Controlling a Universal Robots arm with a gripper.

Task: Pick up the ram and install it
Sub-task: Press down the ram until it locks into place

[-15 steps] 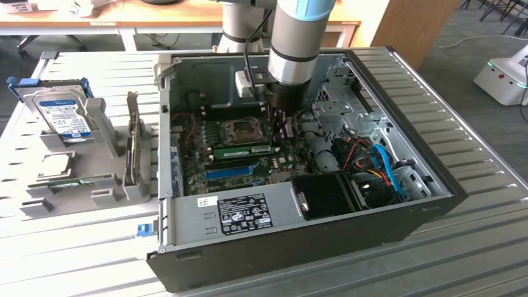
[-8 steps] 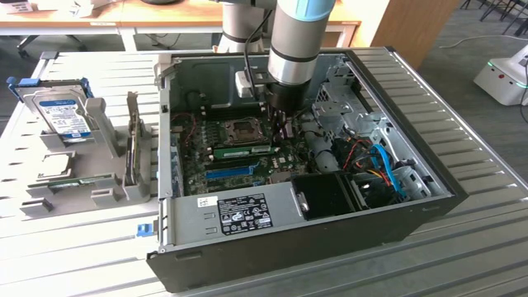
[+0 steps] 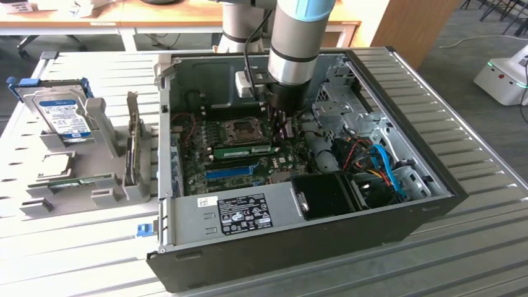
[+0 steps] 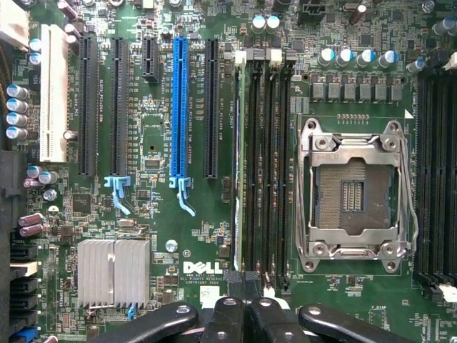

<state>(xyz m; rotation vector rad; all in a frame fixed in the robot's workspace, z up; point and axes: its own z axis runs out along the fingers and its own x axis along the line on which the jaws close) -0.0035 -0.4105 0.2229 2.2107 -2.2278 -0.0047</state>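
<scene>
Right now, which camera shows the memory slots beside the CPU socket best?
The wrist view: the memory slots lie square-on beside the CPU socket. In the exterior view the arm partly covers that area; a green ram shows there.

Case: the open computer case (image 3: 289,241) lies on the slatted table (image 3: 74,247).
Me: my gripper (image 4: 246,314) hangs inside the case, over the motherboard (image 4: 200,236).
Ram: a stick (image 3: 244,150) sits in the slot beside the CPU socket (image 3: 245,130).
Rack: the holder (image 3: 99,185) stands at the exterior view's left of the case, with the hard drive (image 3: 64,116) upright in it.
</scene>
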